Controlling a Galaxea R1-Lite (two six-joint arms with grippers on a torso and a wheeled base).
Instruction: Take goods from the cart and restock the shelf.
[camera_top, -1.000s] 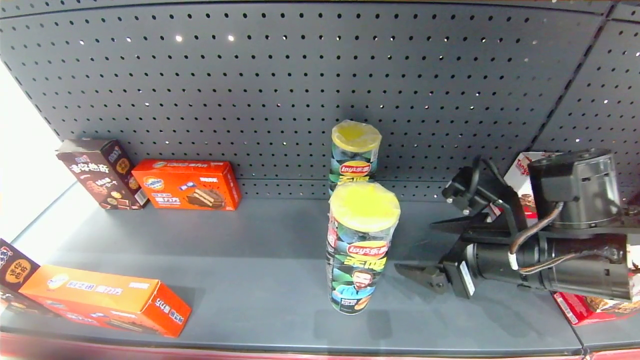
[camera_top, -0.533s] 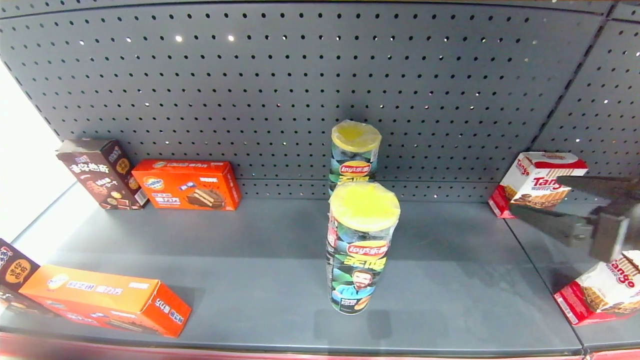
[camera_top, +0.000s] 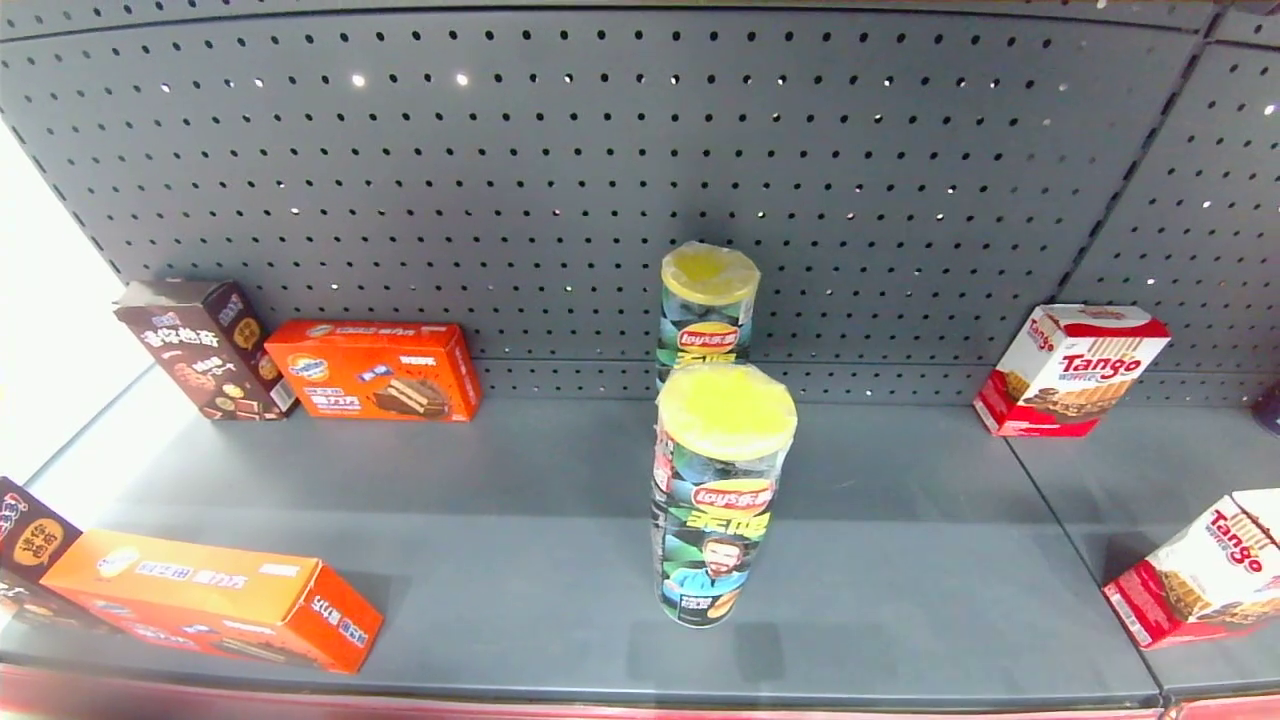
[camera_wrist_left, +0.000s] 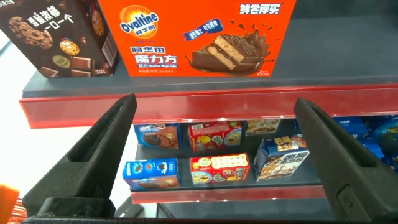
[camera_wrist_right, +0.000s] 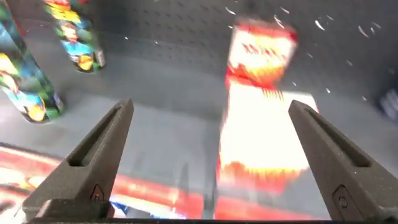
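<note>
A chip can (camera_top: 722, 500) stands upright midway along the shelf (camera_top: 520, 540) just ahead of a second can (camera_top: 707, 300), so some stocking looks done, yet the left gripper (camera_wrist_left: 214, 102) and right gripper (camera_wrist_right: 211, 104) both gape wide and empty, so more fetching likely remains.

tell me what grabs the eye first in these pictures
Two tall chip cans with yellow lids stand upright in the middle of the shelf, the front can right ahead of the back can. To the left sit the back orange box and the front orange box; to the right sit two red-and-white wafer boxes, the rear wafer box and the near wafer box.
</note>
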